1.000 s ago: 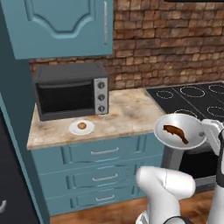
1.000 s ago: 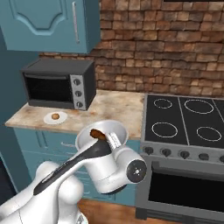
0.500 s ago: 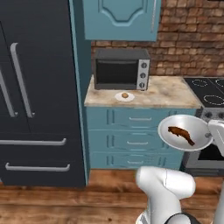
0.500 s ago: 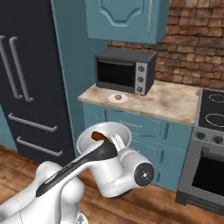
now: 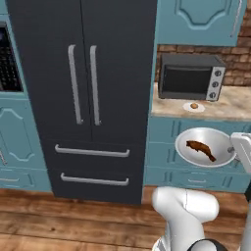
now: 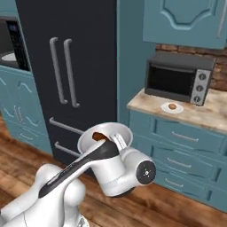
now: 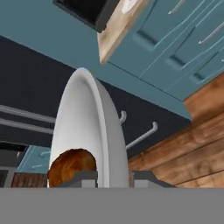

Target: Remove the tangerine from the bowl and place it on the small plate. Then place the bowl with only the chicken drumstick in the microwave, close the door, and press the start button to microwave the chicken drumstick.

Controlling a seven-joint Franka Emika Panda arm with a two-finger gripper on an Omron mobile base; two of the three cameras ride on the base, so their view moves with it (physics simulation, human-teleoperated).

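Observation:
My gripper (image 5: 236,150) is shut on the rim of the white bowl (image 5: 206,147), held in the air in front of the blue drawers. The dark brown chicken drumstick (image 5: 200,148) lies inside it. In the right base view the bowl (image 6: 106,133) and drumstick (image 6: 98,136) sit at the end of my arm, gripper (image 6: 116,141) on the rim. In the hand view the bowl (image 7: 83,127) stands edge-on between my fingertips, drumstick (image 7: 72,166) low in it. The tangerine (image 5: 194,105) rests on the small plate (image 5: 186,107) on the counter. The microwave (image 6: 9,42) is at the far left; I cannot make out its door.
A tall dark fridge (image 5: 83,98) with two vertical handles stands between the microwave and the counter. A dark toaster oven (image 5: 191,77) sits behind the small plate. Blue drawers (image 6: 186,146) run below the counter, and there is wooden floor (image 5: 59,215) in front.
The base has driven left, so the whole scene has slid right: the stove is gone and the fridge and microwave have come in. The bowl stays in my shut gripper.

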